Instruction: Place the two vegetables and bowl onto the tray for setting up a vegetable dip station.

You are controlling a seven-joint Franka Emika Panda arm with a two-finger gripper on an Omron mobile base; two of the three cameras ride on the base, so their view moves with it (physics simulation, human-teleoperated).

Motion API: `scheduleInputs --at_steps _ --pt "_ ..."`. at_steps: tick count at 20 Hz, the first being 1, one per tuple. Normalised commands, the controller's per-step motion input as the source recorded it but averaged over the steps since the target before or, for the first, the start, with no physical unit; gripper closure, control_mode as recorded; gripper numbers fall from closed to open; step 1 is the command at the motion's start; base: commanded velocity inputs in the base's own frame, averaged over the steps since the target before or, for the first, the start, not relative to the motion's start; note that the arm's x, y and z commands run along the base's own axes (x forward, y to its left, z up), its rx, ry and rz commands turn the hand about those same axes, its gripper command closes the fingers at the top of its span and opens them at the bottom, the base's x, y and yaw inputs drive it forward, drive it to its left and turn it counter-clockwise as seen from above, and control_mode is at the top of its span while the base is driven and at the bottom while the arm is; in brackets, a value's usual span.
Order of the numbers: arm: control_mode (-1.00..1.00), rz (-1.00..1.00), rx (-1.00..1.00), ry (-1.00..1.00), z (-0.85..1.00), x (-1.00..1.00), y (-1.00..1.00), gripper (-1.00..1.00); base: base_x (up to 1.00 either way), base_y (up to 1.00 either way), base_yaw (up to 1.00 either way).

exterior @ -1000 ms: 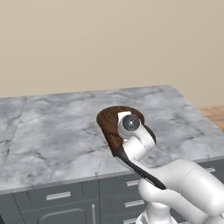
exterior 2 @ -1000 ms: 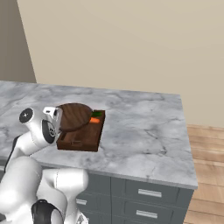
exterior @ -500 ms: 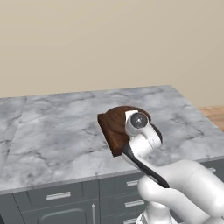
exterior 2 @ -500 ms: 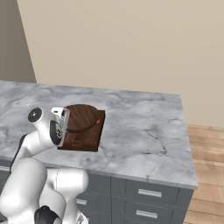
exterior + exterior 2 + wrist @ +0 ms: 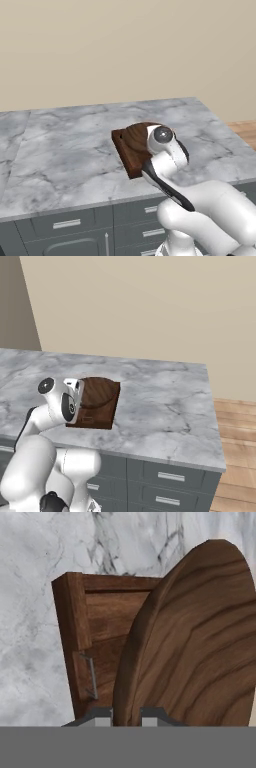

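Hand view: the gripper (image 5: 126, 714), at the bottom centre of the frame, is closed tight on the rim of the bowl (image 5: 195, 647), which fills the right half of the frame and stands tilted on edge, its grain running in long arcs. Behind and left of the bowl lies the tray (image 5: 97, 627), its raised rim and a small handle at centre left; grey marble counter (image 5: 40, 557) takes up the upper left. Left base view: the bowl (image 5: 136, 137) shows at mid-frame over the tray (image 5: 131, 162), partly hidden by the white wrist, with the counter (image 5: 65, 150) spreading to the left. Right base view: the tray (image 5: 100, 417) sits left of centre on the counter (image 5: 165, 406), the bowl (image 5: 98, 393) above it, just right of the wrist. The vegetables cannot be made out.
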Motion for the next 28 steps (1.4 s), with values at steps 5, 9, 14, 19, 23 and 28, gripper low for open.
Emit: scheduleInputs --at_steps 5,9,14,19,23,28 --pt "-1.00 0.00 0.00 0.00 -0.27 0.00 0.00 1.00 0.00 0.00 0.00" --pt "-1.00 0.00 0.00 0.00 -0.32 0.01 0.00 1.00 0.00 0.00 0.00" --pt "-1.00 0.00 0.00 0.00 -0.35 0.08 0.00 1.00 0.00 0.00 0.00" --pt "-1.00 0.00 0.00 0.00 -0.36 0.16 0.00 1.00 0.00 0.00 0.00" --pt "-1.00 0.00 0.00 0.00 -0.34 0.26 0.00 1.00 0.00 0.00 0.00" --pt "-1.00 0.00 0.00 0.00 -0.34 0.23 0.00 1.00 0.00 0.00 0.00"
